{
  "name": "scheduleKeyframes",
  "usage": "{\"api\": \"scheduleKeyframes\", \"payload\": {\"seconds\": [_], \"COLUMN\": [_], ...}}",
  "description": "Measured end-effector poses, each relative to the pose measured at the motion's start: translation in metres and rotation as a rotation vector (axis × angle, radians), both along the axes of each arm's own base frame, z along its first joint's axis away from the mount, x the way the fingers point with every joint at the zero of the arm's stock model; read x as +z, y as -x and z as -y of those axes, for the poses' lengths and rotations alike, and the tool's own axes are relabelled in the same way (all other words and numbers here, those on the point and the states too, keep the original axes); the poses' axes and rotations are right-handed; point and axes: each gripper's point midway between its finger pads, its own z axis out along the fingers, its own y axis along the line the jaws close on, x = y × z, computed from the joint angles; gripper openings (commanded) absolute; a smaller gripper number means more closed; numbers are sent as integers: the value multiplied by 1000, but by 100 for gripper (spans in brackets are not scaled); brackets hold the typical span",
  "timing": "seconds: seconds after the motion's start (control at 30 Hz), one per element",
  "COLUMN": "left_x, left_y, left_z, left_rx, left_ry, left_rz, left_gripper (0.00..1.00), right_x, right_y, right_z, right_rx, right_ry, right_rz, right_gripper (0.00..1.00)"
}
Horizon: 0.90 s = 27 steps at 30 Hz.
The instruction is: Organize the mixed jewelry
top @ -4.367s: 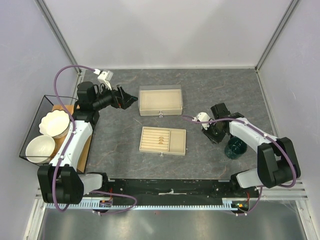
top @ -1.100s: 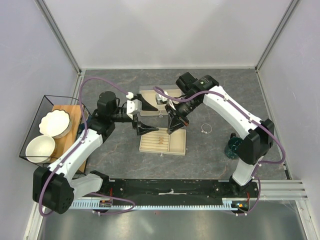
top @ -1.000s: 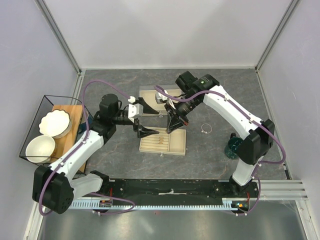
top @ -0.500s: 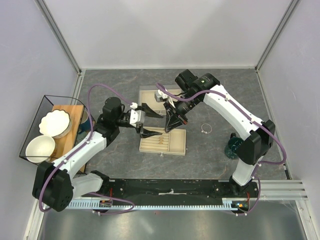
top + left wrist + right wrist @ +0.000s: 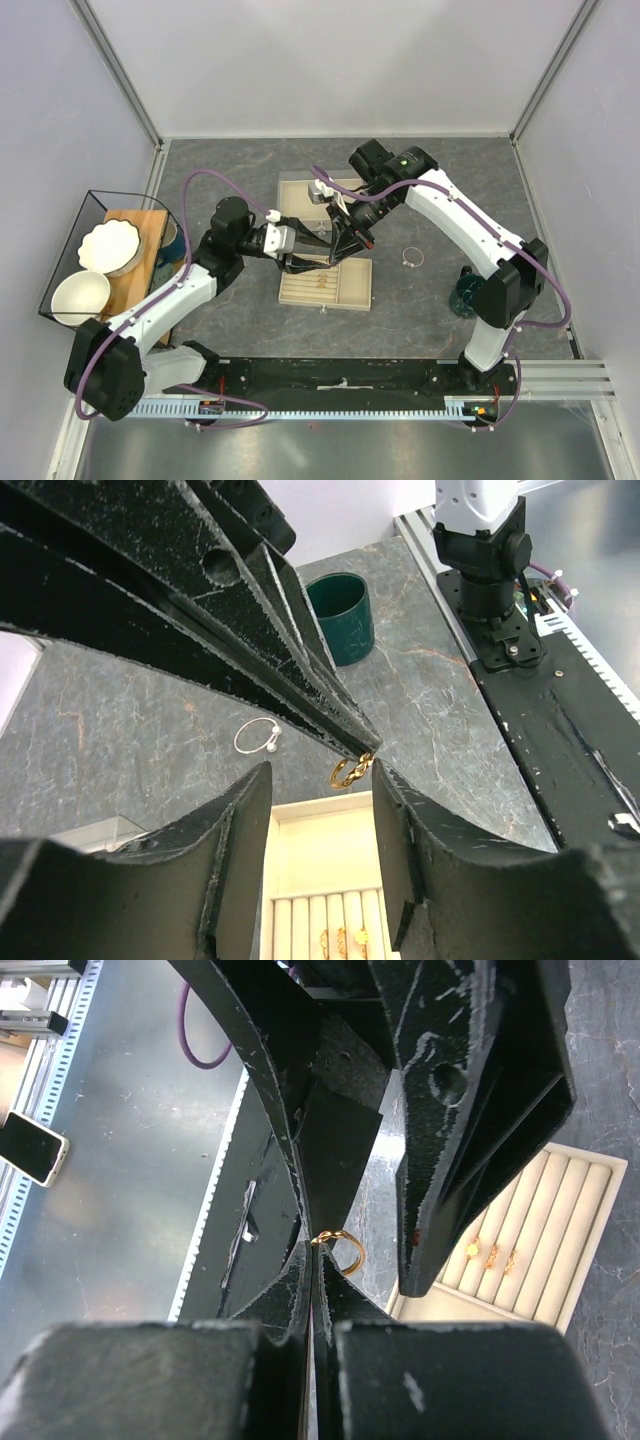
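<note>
Gold ring (image 5: 350,771), tiny, thin, in right end effector (image 5: 314,1248)

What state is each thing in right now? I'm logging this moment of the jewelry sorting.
right gripper: shut on the gold ring, held off the table.
left gripper: open, jaws either side of the ring, not touching it.
silver hoop: lying flat on the table, untouched.
slotted tray: open, with small gold pieces in its slots.
green vessel: upright, apart from both arms.
</note>
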Motion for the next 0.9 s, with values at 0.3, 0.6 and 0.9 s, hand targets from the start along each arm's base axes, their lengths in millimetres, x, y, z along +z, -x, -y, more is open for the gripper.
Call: {"api": "scheduleKeyframes", "payload": {"seconds": [0.3, 0.6, 0.9], "left_x": [-4, -10, -14], "left_y": [4, 7, 8], "left_z": [2, 3, 2], "left_rx": [-13, -18, -17], "left_ry": [-7, -15, -22], "left_rz": [-18, -32, -45], "left_gripper": [37, 24, 11], "right_x": [-3, -2, -3], "right_y": [-1, -1, 0], "right_z": [-1, -1, 0], "right_rx": [0, -1, -1], "right_ry": [5, 5, 10], "right_rz": [-5, -5, -11], "right_gripper": [1, 1, 0]}}
